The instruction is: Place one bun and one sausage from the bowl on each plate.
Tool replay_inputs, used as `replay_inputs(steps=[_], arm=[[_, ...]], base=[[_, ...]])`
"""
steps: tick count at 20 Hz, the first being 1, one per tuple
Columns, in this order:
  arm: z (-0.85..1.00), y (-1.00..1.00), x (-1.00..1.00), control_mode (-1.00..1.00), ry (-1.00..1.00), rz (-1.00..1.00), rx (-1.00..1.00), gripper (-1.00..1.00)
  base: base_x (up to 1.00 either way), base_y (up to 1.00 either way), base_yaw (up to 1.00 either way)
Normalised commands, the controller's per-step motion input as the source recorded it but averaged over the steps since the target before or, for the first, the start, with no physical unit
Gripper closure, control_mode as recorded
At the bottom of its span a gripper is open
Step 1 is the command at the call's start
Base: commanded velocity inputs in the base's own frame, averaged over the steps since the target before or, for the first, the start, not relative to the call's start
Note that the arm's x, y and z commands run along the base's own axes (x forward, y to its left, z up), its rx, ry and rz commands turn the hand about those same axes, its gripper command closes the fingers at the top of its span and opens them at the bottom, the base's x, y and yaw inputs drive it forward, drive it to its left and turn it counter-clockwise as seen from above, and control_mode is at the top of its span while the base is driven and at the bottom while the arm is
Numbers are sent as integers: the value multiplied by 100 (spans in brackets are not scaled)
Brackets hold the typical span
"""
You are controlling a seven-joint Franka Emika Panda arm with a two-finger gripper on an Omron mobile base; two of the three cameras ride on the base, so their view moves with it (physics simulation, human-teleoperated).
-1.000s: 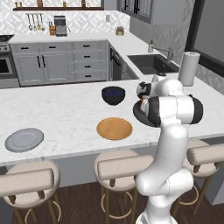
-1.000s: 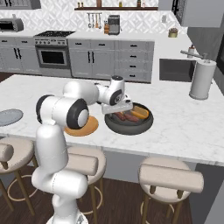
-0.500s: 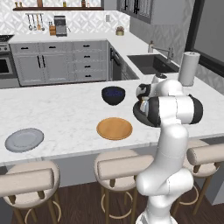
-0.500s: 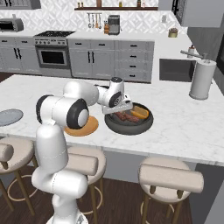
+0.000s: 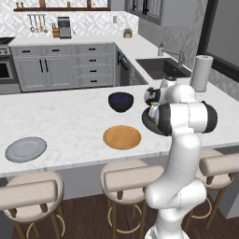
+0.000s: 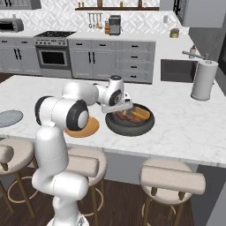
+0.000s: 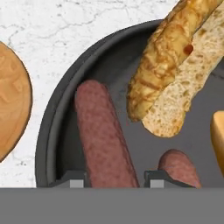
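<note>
Hand view: sausage (image 7: 105, 140) lying lengthwise in the dark bowl (image 7: 52, 131), its near end sitting between the two fingertips (image 7: 72, 180).
Grip: gripper (image 7: 113, 181) fingers pinching in on that sausage, one tip at each side, touching or nearly so.
2nd sausage: poking up at btm right (image 7: 179, 166), just beside the right tip.
Bun: golden-tan roll (image 7: 170, 65) leaning across the bowl's far side, paler cut face turned right; another bun edging in at far right (image 7: 217, 135).
Orange plate: showing at left edge (image 7: 11, 105), near the bowl but apart, on white marble counter (image 7: 65, 26).
Right base view: wrist reaching down into the bowl (image 6: 130, 121), orange plate (image 6: 84, 128) just left of it.
Left base view: grey plate (image 5: 25, 149) sitting well apart at far left; navy bowl (image 5: 121, 101) behind the orange plate.
</note>
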Motion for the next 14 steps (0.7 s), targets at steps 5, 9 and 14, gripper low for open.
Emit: replay_inputs(steps=[5,9,14], arm=[[71,62,-42,-100,-1,-9,0,100],[22,99,-83,-100,-14,-17,6,100],[0,100,-46,-100,-19,-26,17,100]], base=[[0,0,0],[0,0,0],[0,0,0]])
